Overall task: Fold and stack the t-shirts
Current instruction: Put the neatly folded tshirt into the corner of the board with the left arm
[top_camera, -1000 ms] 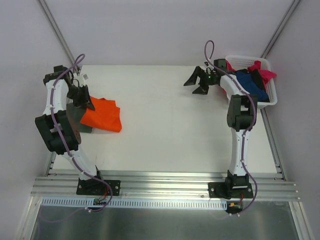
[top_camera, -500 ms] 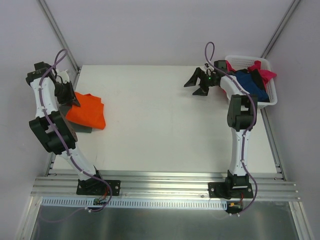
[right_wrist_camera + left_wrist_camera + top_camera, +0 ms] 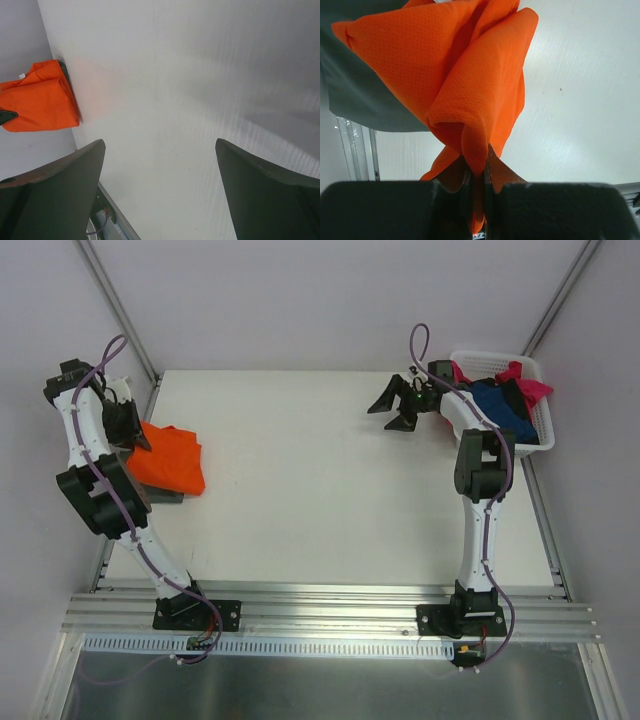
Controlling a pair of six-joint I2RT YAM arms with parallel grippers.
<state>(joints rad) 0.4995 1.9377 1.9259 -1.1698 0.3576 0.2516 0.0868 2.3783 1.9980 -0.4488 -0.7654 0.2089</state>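
Note:
My left gripper (image 3: 135, 436) is shut on a fold of the bright orange t-shirt (image 3: 171, 459) at the table's left edge. In the left wrist view the orange t-shirt (image 3: 470, 75) bunches up from between the closed fingers of the gripper (image 3: 477, 172). A grey-green t-shirt (image 3: 166, 496) lies flat under it, also seen as the grey-green t-shirt (image 3: 355, 95). My right gripper (image 3: 392, 410) hangs open and empty over the table's far right; the same gripper (image 3: 160, 145) shows bare table between its fingers. The navy t-shirt (image 3: 500, 400) and magenta t-shirt (image 3: 537, 387) lie in the basket.
A white slatted basket (image 3: 546, 438) stands at the far right corner, just behind the right arm. The orange t-shirt (image 3: 40, 97) shows far off in the right wrist view. Metal rails run along the table's left, right and near edges.
My left gripper has pulled the orange t-shirt leftward to the table's left edge, covering more of the grey-green one. The right arm has not moved.

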